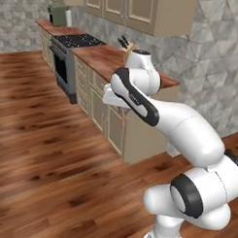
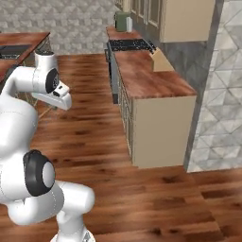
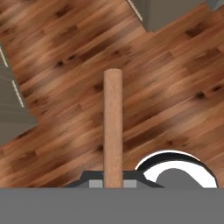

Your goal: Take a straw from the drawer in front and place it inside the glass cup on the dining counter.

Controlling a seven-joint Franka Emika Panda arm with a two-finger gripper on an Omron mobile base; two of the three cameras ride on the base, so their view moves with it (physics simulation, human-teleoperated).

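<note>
A: At the centre of the hand view, the straw runs from six o'clock straight up toward twelve, a brownish-orange stick with its free end over bare floor.

B: And the gripper?

A: Closed tight on the straw; the dark tips sit at either side of its lower end at six o'clock, touching it.

B: What lies around it?

A: Wood-plank floor everywhere beneath. Beige cabinet edges show at nine o'clock and at one o'clock of the hand view.

B: From the base cameras?

A: In the left base view the arm folds up from five o'clock to the centre, its hand turned down beside a beige cabinet run. That run carries a reddish-brown worktop reaching toward eleven o'clock, with a black stove partway along and a knife block near the close end.

B: The right base view?

A: The arm stands at nine o'clock, well apart from the same worktop at one o'clock. I cannot make out the straw there.
</note>
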